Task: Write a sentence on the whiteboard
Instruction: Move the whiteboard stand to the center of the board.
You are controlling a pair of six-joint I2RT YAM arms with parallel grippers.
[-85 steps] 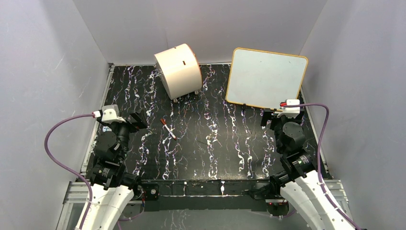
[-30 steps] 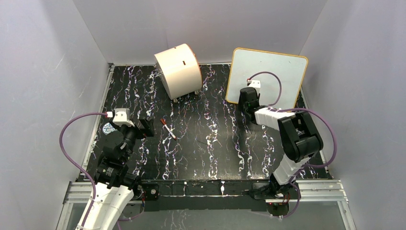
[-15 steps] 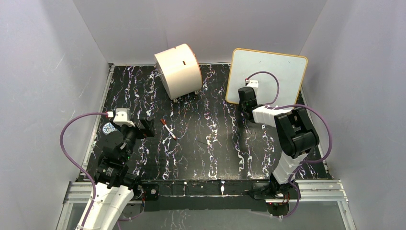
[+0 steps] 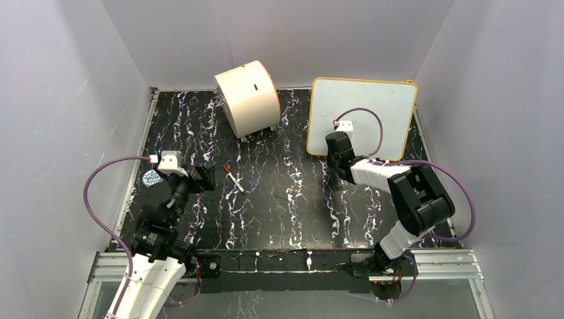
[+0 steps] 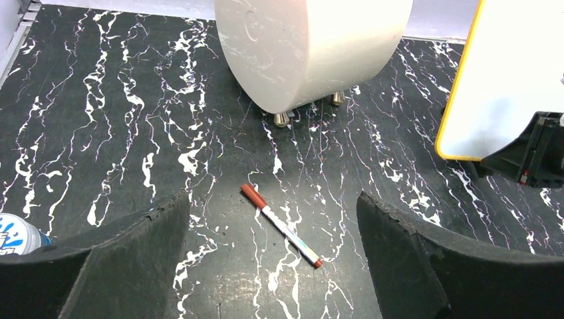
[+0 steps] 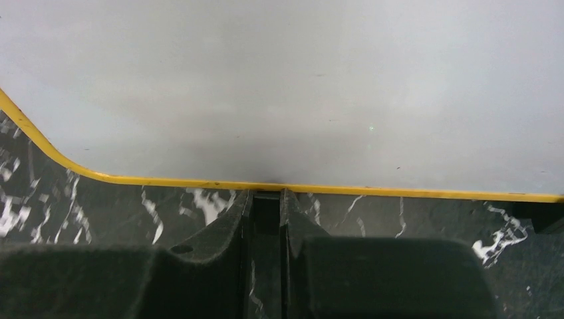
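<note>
The whiteboard (image 4: 362, 113) was stood on edge just right of the cream drum (image 4: 247, 98), its lower rim pinched in the closed right claw (image 6: 266, 203). The left claw (image 5: 271, 199) was held wide apart in front of the drum, near a red-capped marker (image 5: 282, 226) lying on the tabletop (image 4: 286, 199).

The left arm (image 4: 163, 212) is held folded low above its base, and the left gripper (image 5: 271, 203) is pointed forward with its jaws spread wide. The right arm (image 4: 416, 193) is bent sharply at the elbow and stretched forward-left; the right gripper (image 6: 266, 199) is clamped tight at the lower rim of the whiteboard (image 6: 286, 86).
</note>
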